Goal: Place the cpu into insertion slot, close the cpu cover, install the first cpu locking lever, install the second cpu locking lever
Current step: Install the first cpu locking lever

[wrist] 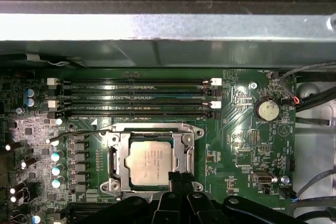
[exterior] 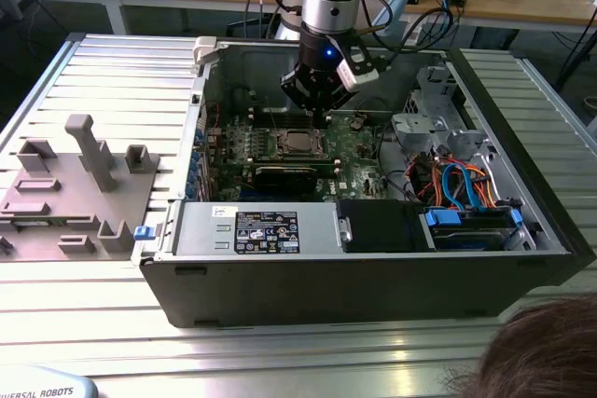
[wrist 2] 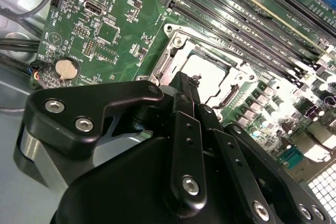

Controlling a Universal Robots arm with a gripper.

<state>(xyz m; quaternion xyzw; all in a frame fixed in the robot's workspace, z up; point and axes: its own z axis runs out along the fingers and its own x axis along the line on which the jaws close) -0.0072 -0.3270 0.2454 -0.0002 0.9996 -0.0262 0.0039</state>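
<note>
The cpu (wrist: 149,162) lies in the insertion slot (wrist: 195,132), its silver-grey top showing through the window of the cpu cover (wrist: 119,156), which lies flat over it. In the second wrist view the cpu (wrist 2: 207,71) and the cover (wrist 2: 167,62) sit just beyond my fingertips. My gripper (wrist: 178,176) is shut, its tips at the socket's edge by one corner of the cpu, with nothing seen between them. A thin wire locking lever (wrist: 71,135) sticks out past the socket's side. In the exterior view the gripper (exterior: 322,115) hangs just above the socket (exterior: 298,144).
The green motherboard (wrist: 236,145) lies inside an open computer case (exterior: 373,258). Long memory slots (wrist: 136,98) run beside the socket, and a coin battery (wrist: 266,109) and cables (exterior: 457,179) are close by. A grey fixture block (exterior: 84,184) stands at the exterior view's left. A person's head (exterior: 546,347) is at the lower edge.
</note>
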